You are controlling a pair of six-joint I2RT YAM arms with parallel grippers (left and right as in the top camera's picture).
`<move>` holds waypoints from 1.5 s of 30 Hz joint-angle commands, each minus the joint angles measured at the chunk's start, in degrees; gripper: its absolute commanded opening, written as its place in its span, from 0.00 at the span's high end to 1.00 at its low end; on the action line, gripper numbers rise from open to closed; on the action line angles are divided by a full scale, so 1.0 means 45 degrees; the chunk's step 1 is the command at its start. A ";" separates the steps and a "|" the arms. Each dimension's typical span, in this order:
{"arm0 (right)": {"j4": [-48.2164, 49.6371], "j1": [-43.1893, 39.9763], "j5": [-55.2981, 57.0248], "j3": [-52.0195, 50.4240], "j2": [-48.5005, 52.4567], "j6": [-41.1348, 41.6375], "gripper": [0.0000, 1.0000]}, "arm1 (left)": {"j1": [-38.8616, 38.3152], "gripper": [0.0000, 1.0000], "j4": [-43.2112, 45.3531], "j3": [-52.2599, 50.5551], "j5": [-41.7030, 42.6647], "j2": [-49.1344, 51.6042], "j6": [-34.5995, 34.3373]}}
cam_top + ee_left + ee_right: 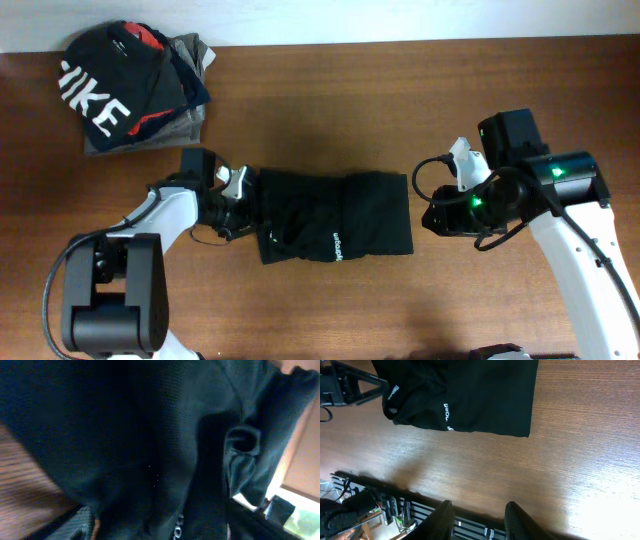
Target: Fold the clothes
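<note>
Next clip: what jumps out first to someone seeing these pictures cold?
A black garment lies folded into a compact block at the middle of the table, small white lettering up. The left claw is at its left edge; the right claw is open, off to its right. A black top with big white letters tops a pile of clothes at the far left corner.
</note>
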 commanded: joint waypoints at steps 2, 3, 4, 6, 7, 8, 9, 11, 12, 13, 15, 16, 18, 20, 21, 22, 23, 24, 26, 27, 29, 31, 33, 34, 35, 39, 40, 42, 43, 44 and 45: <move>0.0039 -0.0024 -0.0160 -0.0058 -0.0053 -0.0136 0.62 | -0.0219 0.36 0.0034 -0.0865 -0.2093 0.1175 -0.0083; 0.0039 -0.0024 -0.0155 -0.0058 -0.0053 -0.0136 0.61 | -0.0219 0.37 0.0029 -0.0865 -0.2093 0.1175 -0.0078; 0.0039 -0.0024 -0.0155 -0.0058 -0.0053 -0.0131 0.61 | -0.0219 0.39 0.0024 -0.0865 -0.2098 0.1175 -0.0078; 0.0039 -0.0024 -0.0155 -0.0058 -0.0053 -0.0136 0.62 | -0.0219 0.49 0.0024 -0.0865 -0.2093 0.1175 -0.0078; 0.0034 -0.0024 -0.0155 -0.0058 -0.0053 -0.0136 0.61 | -0.0219 0.60 0.0029 -0.0865 -0.2098 0.1175 -0.0073; 0.0039 -0.0024 -0.0155 -0.0058 -0.0053 -0.0136 0.62 | -0.0214 0.69 0.0034 -0.0865 -0.2108 0.1175 -0.0073; 0.0034 -0.0024 -0.0155 -0.0058 -0.0053 -0.0136 0.61 | -0.0214 0.82 0.0049 -0.0865 -0.2113 0.1175 -0.0073; 0.0039 -0.0024 -0.0155 -0.0058 -0.0053 -0.0136 0.61 | -0.0214 0.99 0.0068 -0.0860 -0.2147 0.1175 -0.0078; 0.0039 -0.0024 -0.0155 -0.0058 -0.0053 -0.0136 0.62 | -0.0199 0.99 0.0073 -0.0860 -0.2147 0.1171 -0.0078; 0.0034 -0.0024 -0.0155 -0.0058 -0.0053 -0.0136 0.62 | -0.0180 0.99 0.0073 -0.0855 -0.2176 0.1171 -0.0073; 0.0034 -0.0024 -0.0151 -0.0058 -0.0053 -0.0136 0.61 | -0.0112 0.99 -0.0078 -0.0772 -0.2545 0.1171 -0.0073; 0.0029 -0.0024 -0.0151 -0.0058 -0.0053 -0.0136 0.62 | -0.0049 0.99 -0.0228 -0.0704 -0.2812 0.1171 -0.0073; 0.0019 -0.0024 -0.0155 -0.0058 -0.0053 -0.0141 0.62 | 0.0238 0.99 -0.0845 -0.0408 -0.3623 0.1171 -0.0068; 0.0019 -0.0024 -0.0155 -0.0063 -0.0053 -0.0194 0.62 | 0.0534 1.00 -0.1370 -0.0126 -0.4065 0.1171 0.0073; 0.0019 -0.0024 -0.0151 -0.0068 -0.0053 -0.0228 0.62 | 0.0729 1.00 -0.1690 0.0063 -0.4289 0.1171 0.0180; 0.0019 -0.0024 -0.0151 -0.0068 -0.0053 -0.0228 0.61 | 0.0933 0.99 -0.1982 0.0262 -0.4464 0.1171 0.0316; 0.0019 -0.0024 -0.0155 -0.0068 -0.0053 -0.0228 0.62 | 0.1132 0.99 -0.2254 0.0447 -0.4629 0.1171 0.0325; 0.0024 -0.0024 -0.0151 -0.0068 -0.0053 -0.0228 0.61 | 0.1613 0.99 -0.2900 0.0933 -0.4925 0.1171 0.0515; 0.0024 -0.0024 -0.0107 -0.0068 -0.0053 -0.0233 0.61 | 0.2059 0.99 -0.3560 0.1457 -0.5168 0.1166 0.0860; 0.0024 -0.0024 -0.0107 -0.0068 -0.0053 -0.0248 0.61 | 0.2244 1.00 -0.3881 0.1690 -0.5387 0.1156 0.0889; 0.0024 -0.0024 -0.0112 -0.0068 -0.0053 -0.0408 0.62 | 0.2681 0.99 -0.4629 0.2331 -0.6013 0.1132 0.0889; 0.0029 -0.0024 -0.0107 -0.0068 -0.0053 -0.0432 0.61 | 0.3045 0.99 -0.5343 0.2963 -0.6509 0.1122 0.0947; 0.0044 -0.0024 -0.0107 -0.0068 -0.0053 -0.0432 0.62 | 0.3332 0.98 -0.5935 0.3551 -0.6620 0.1122 0.1355; 0.0053 -0.0024 -0.0107 -0.0068 -0.0053 -0.0432 0.61 | 0.3429 0.80 -0.6144 0.3774 -0.6615 0.1122 0.1452; 0.0078 -0.0024 -0.0107 -0.0068 -0.0053 -0.0432 0.62 | 0.3492 0.52 -0.6251 0.3895 -0.6615 0.1122 0.1447; 0.0228 -0.0024 -0.0112 -0.0068 -0.0053 -0.0427 0.62 | 0.3521 0.01 -0.6295 0.3905 -0.6572 0.1161 0.1447; 0.0223 -0.0024 -0.0112 -0.0068 -0.0053 -0.0427 0.62 | 0.3517 0.01 -0.6290 0.3832 -0.6620 0.1171 0.1457; 0.0209 -0.0024 -0.0112 -0.0068 -0.0053 -0.0427 0.62 | 0.3531 0.01 -0.6227 0.3711 -0.6625 0.1175 0.1734; 0.0204 -0.0024 -0.0117 -0.0068 -0.0053 -0.0432 0.62 | 0.3541 0.01 -0.6135 0.3628 -0.6659 0.1175 0.1909; 0.0180 -0.0024 -0.0117 -0.0068 -0.0053 -0.0432 0.61 | 0.3541 0.01 -0.5999 0.3521 -0.6664 0.1175 0.2040; 0.0165 -0.0024 -0.0112 -0.0068 -0.0053 -0.0442 0.62 | 0.3541 0.01 -0.5867 0.3410 -0.6664 0.1175 0.2074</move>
